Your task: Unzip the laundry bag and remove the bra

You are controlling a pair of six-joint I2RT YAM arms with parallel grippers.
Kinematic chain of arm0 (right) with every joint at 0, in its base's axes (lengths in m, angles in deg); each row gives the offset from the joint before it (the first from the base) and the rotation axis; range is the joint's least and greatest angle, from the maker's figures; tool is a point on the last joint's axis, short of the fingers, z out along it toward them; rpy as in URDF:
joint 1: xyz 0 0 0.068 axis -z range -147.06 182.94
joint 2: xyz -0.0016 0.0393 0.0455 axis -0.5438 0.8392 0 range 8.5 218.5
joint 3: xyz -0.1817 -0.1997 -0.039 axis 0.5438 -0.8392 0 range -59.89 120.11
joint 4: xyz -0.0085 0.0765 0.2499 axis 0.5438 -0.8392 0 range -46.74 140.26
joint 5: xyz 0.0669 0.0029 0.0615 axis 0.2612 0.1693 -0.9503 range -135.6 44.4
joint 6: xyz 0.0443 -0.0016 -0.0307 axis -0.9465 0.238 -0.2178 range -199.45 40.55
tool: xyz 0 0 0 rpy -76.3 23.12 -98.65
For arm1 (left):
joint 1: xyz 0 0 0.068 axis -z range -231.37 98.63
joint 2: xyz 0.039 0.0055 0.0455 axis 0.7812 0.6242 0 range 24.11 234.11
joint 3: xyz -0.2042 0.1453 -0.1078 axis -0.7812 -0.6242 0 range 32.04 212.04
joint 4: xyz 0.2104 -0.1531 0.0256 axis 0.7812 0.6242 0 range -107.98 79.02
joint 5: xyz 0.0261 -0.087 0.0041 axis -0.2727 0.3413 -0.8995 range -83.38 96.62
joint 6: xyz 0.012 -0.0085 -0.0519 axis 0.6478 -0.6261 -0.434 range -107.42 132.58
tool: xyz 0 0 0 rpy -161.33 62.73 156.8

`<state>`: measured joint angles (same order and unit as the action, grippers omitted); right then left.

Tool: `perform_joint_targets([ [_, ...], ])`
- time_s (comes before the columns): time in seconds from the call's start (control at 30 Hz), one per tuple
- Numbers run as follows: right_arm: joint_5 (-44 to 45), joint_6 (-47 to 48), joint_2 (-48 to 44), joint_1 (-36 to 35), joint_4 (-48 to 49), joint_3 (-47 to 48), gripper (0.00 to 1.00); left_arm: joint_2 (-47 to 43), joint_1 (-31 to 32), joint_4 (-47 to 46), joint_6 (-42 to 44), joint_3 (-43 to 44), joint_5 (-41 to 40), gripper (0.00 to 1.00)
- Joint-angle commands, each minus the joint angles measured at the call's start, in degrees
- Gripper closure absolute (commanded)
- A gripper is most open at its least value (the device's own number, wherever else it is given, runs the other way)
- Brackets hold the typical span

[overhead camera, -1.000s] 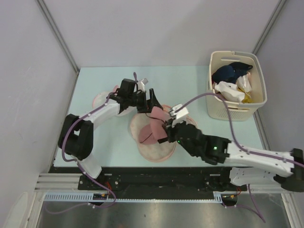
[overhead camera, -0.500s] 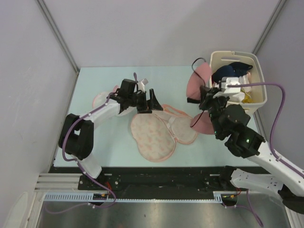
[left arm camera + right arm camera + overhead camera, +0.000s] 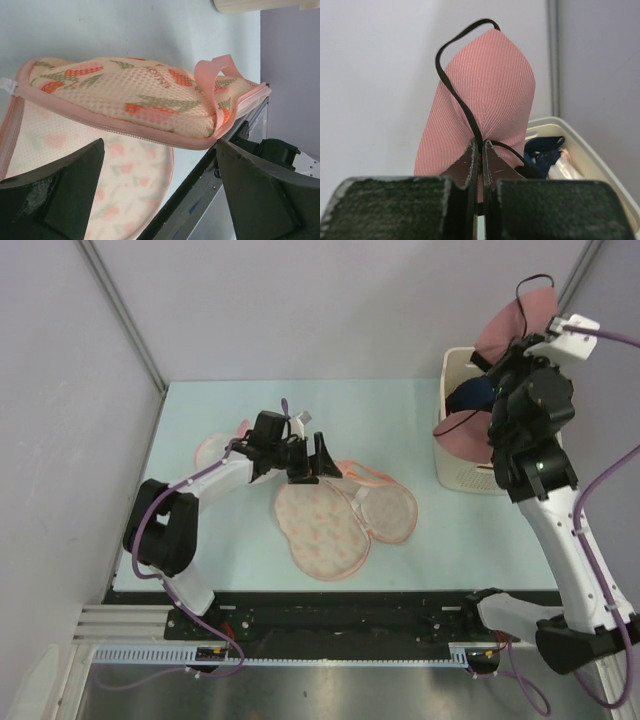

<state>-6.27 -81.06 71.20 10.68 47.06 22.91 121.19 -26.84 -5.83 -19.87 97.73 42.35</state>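
The laundry bag [image 3: 335, 523] lies unzipped and spread open on the table, cream-peach with orange print and pink edging; it also fills the left wrist view [image 3: 125, 95]. My left gripper [image 3: 318, 462] is open at the bag's far edge, holding nothing. My right gripper [image 3: 512, 352] is raised high over the basket and is shut on the dusty-pink bra [image 3: 515, 322]. One cup stands up above the fingers, the other hangs above the basket [image 3: 465, 430]. In the right wrist view the shut fingers [image 3: 470, 167] pinch the bra [image 3: 485, 95] and its dark strap.
A cream slatted basket [image 3: 480, 478] stands at the back right, with navy and white garments [image 3: 472, 395] inside. A white round cloth piece with pink edge [image 3: 215, 450] lies beneath the left arm. Grey walls close the back and sides.
My right gripper has carried the bra out of the bag, moved right and risen above the basket. The bag now lies open and flat. The left arm has hardly moved.
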Motion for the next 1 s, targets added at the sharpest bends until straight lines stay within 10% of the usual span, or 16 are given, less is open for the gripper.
perform_joint_targets([
  [0.0, -6.80, -3.57, 7.95, 9.75, 1.27, 7.71, 1.00, -2.15, 0.43, -0.36, 1.42, -1.44, 0.92, 0.02],
  [0.67, -14.28, -13.07, 37.48, 26.92, -8.57, 8.95, 1.00, -5.84, 0.43, 0.86, 2.12, -3.64, -0.30, 0.02],
  [0.77, -16.73, -15.52, 37.68, 27.45, -12.53, 10.01, 0.49, -6.55, 0.51, 2.09, 2.91, -3.73, -0.22, 0.02],
  [0.8, -17.35, -15.88, 36.80, 27.36, -12.88, 9.92, 0.09, -7.25, 0.51, 2.53, 3.18, -3.64, -0.30, 0.02],
  [0.97, -20.43, -17.82, 29.08, 27.27, -12.36, 9.83, 0.00, -10.67, 0.95, 5.52, 4.85, -2.59, -1.97, 0.02],
])
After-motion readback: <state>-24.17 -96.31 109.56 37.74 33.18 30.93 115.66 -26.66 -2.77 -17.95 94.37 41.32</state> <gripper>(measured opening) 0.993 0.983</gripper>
